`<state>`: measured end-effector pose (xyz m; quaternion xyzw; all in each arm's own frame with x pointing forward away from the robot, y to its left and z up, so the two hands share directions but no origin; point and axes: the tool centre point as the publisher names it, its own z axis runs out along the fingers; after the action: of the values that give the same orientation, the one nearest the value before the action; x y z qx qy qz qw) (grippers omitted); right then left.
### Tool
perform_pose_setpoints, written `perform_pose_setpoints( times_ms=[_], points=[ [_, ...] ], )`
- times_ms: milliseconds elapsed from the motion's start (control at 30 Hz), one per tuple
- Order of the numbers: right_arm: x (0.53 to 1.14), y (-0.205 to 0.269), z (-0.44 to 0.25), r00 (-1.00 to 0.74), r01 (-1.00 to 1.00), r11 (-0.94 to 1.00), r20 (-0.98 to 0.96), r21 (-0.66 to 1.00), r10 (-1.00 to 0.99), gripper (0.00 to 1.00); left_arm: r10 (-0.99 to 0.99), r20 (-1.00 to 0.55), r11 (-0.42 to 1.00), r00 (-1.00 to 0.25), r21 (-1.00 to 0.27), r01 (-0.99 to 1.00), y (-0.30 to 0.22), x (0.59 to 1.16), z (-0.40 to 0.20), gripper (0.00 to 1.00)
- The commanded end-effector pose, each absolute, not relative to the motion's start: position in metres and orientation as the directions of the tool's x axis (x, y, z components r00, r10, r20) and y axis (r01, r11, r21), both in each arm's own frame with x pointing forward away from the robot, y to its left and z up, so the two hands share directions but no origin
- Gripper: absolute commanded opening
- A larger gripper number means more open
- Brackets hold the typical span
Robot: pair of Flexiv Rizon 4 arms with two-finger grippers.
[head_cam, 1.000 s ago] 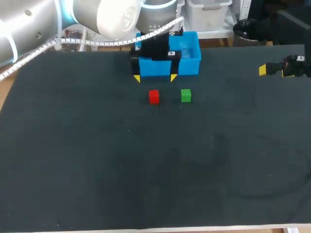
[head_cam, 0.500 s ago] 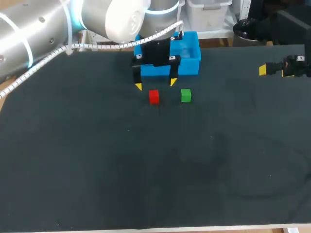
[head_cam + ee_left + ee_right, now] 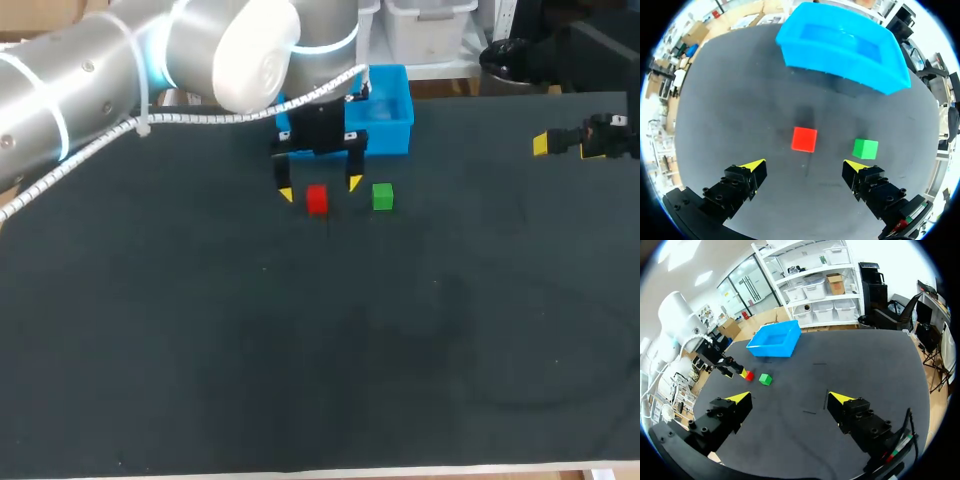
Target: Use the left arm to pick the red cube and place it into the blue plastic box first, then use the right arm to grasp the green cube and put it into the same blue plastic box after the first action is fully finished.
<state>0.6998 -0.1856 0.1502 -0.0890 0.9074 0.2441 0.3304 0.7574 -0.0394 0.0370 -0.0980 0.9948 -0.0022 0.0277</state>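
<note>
Inspected a dark table (image 3: 300,350) carrying every task item.

Noted the left arm (image 3: 100,60) entering from 10 o'clock, cut off at the frame edge and covering the near-left corner of the blue plastic box (image 3: 385,110). Located that box at the table's 12 o'clock edge. Seen whole from both wrists, well ahead of the fingers.

Found the left claw (image 3: 319,188) released, yellow tips spread wide to either side of the red cube (image 3: 317,199) and touching neither face. Cannot tell its height above the table.

Found the right claw (image 3: 790,399) likewise released, holding nothing, out at the table's 2 o'clock edge and well apart from both cubes. In the head view, both yellow tips shown, the arm beyond cropped.

Placed the red cube on the table at 7 o'clock from the box. From the left wrist (image 3: 804,139), lying ahead of and between the tips.

Placed the green cube (image 3: 382,196) at 3 o'clock from the red, near but apart.
</note>
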Motion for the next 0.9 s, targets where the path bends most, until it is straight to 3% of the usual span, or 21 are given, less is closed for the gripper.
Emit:
perform_pose_setpoints(
  times_ms=[33,900],
  points=[
    [0.7,-0.185,0.15,-0.766,-0.322,0.866,-0.643,0.383,0.0,1.0,-0.186,-0.054,0.982,-0.981,-0.008,-0.186,-0.036,0.759,0.025,1.0],
    [0.7,-0.185,0.15,-0.766,-0.322,0.866,-0.643,0.383,0.0,1.0,-0.13,-0.035,0.991,-0.991,0.021,-0.131,-0.029,0.785,-0.01,1.0]
  ],
)
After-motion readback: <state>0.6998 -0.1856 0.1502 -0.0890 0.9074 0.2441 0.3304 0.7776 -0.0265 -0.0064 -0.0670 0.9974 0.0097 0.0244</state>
